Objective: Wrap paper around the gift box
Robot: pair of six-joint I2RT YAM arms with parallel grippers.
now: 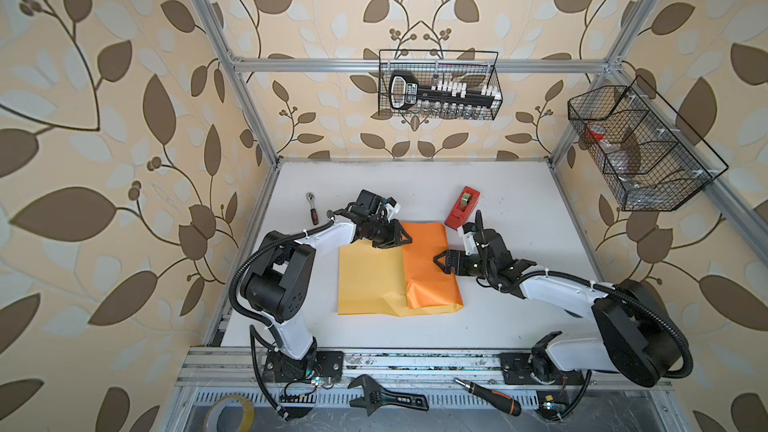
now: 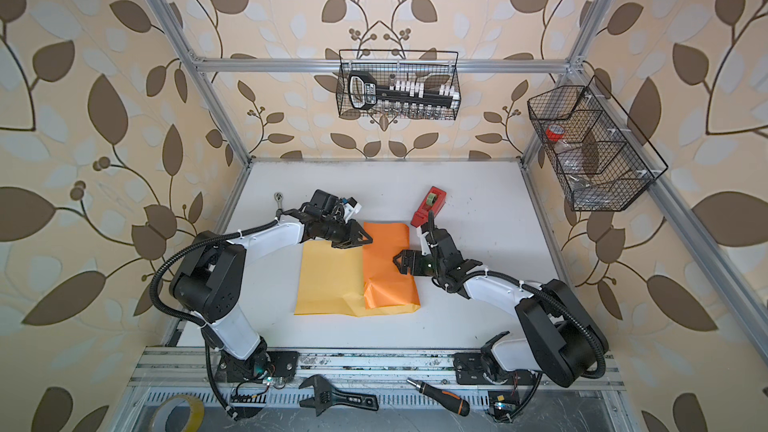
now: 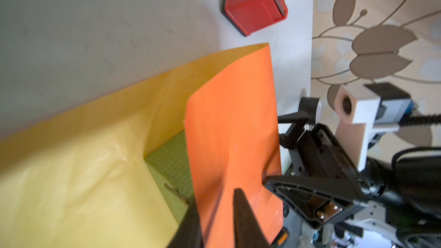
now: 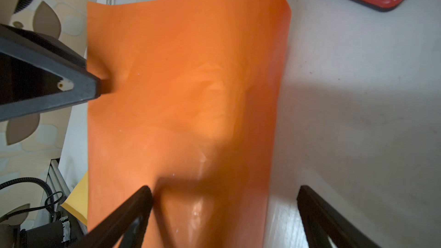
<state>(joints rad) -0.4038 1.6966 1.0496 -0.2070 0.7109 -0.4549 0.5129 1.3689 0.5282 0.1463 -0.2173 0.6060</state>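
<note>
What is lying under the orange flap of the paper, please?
The left wrist view shows part of the green box under the orange flap. The rest of it is covered, and both top views hide it entirely.

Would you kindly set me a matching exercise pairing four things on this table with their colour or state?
1 gift box
2 paper
3 tape dispenser
4 ratchet

A red wedge holding a tape roll
B partly folded over, orange face up
C green, mostly hidden under the flap
D silver head, red-and-black handle

Pairs: 1-C, 2-B, 3-A, 4-D
</note>
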